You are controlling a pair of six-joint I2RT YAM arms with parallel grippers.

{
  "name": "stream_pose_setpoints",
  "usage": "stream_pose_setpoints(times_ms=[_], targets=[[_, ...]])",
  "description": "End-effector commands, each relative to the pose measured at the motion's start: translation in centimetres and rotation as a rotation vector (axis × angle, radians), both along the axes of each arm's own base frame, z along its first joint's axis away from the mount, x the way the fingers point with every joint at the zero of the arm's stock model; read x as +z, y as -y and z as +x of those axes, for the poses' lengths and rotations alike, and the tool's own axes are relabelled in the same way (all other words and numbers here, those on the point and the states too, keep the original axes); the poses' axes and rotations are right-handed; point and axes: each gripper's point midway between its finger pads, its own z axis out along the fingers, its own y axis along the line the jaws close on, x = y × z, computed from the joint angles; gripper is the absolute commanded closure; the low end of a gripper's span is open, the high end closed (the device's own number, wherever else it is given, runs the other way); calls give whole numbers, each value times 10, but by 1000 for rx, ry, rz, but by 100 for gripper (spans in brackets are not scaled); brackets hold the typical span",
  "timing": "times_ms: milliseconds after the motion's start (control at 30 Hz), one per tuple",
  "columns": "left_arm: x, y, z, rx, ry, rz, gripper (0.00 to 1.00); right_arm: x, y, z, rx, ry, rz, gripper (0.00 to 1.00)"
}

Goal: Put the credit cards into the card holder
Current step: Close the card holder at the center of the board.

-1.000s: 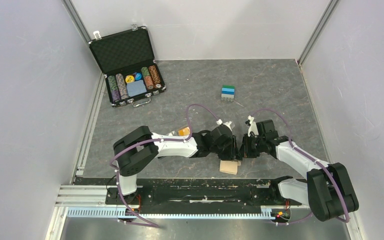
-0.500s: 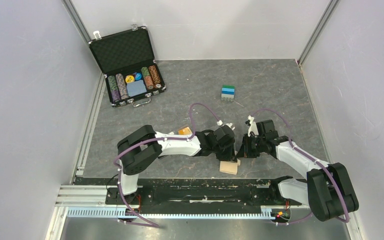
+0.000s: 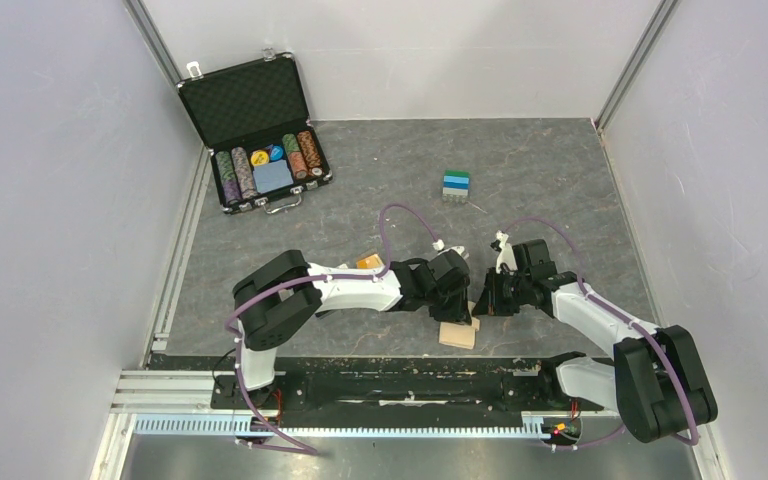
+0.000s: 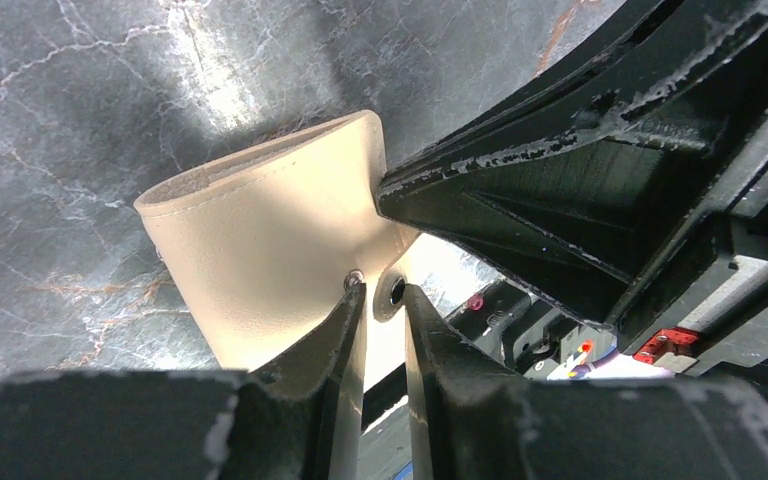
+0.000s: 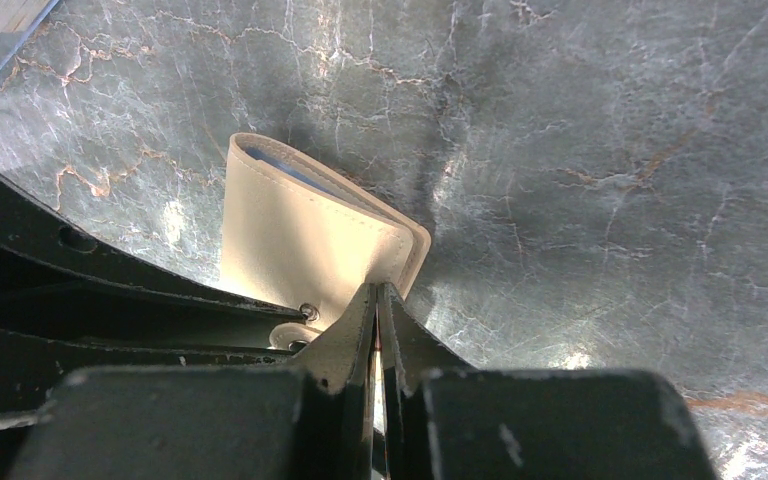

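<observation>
- Light tan, leather-like bifold card holder [image 3: 457, 335] lies folded at the near edge of the dark marbled table [image 3: 560, 170], between the arms.
- Right gripper [image 5: 378, 292] pinches its corner, jaws closed tight.
- Left gripper [image 4: 385, 295] straddles the round snap tab [image 4: 394, 290], jaws narrowly parted. I cannot tell whether it grips.
- Toy building bricks, a blue, green and white stack, lie well apart. That stack doesn't have to go in, I'd say.

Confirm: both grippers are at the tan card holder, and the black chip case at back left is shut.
No: the chip case stands open, lid raised, in the top view. The left gripper and right gripper are at the card holder.
</observation>
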Motion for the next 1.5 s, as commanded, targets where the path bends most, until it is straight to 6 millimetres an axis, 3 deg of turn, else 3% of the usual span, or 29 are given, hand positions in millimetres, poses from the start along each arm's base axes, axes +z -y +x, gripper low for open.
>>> stream_pose_setpoints(times_ms=[0, 100, 233, 333, 433, 633, 833, 1200, 1467], targets=[[28, 11, 10, -13, 70, -69, 73, -6, 4, -11, 5, -36, -19, 97], [34, 9, 13, 3, 86, -74, 59, -7, 4, -11, 5, -37, -19, 97], [40, 11, 15, 7, 96, -99, 58, -7, 4, -11, 4, -37, -20, 97], [46, 13, 16, 8, 100, -126, 62, -7, 4, -12, 6, -39, -18, 97], [46, 14, 16, 7, 98, -133, 75, -7, 4, -12, 7, -38, -18, 97], [33, 13, 12, -13, 70, -104, 81, -7, 4, -12, 8, -40, -17, 97], [28, 7, 12, -15, 78, -72, 98, -5, 3, -10, 9, -35, -14, 96], [23, -10, 20, 19, 116, 11, 98, 0, 3, -6, 8, -13, -13, 95], [21, -11, 27, 41, 115, 16, 98, 3, 2, -6, 17, -4, -10, 95]])
